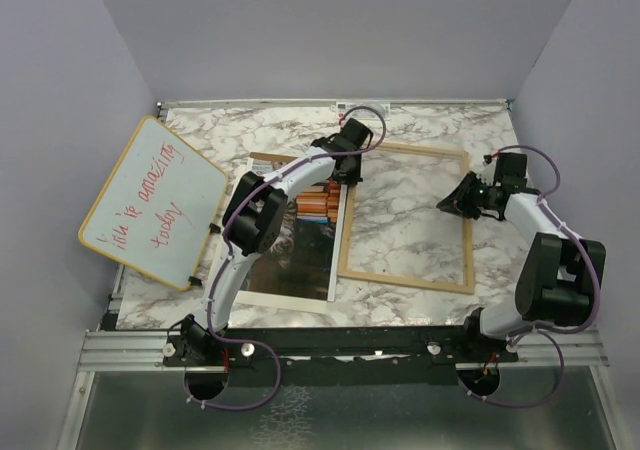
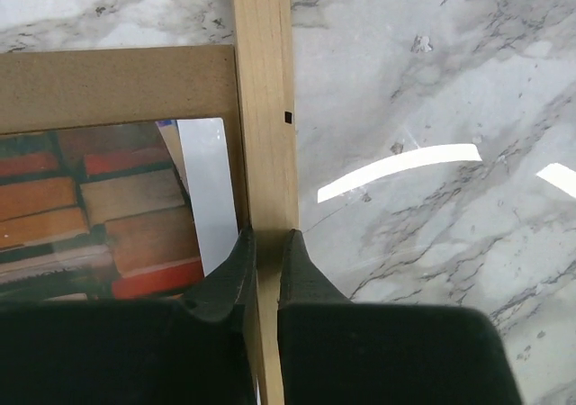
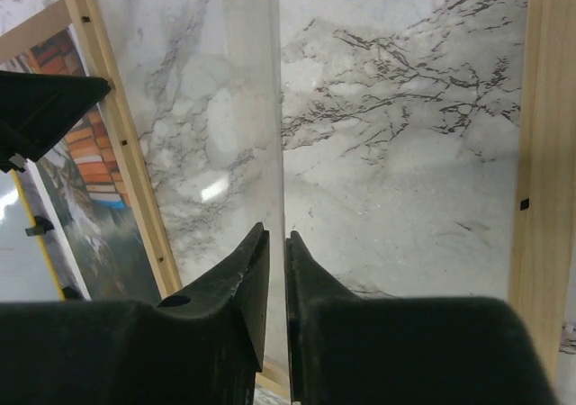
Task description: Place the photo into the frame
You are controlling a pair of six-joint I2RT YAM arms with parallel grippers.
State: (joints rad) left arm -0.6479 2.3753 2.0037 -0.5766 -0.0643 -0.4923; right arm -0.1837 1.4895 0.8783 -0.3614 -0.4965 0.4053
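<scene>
Not yet framed: photo [image 2: 108, 198] lying just left of left gripper [image 2: 267, 236], outside frame [image 2: 263, 108]; left clamped on its rail, right gripper [image 3: 277, 236] narrow at clear pane [image 3: 216, 108] edge, hold unclear, insertion all left.
</scene>
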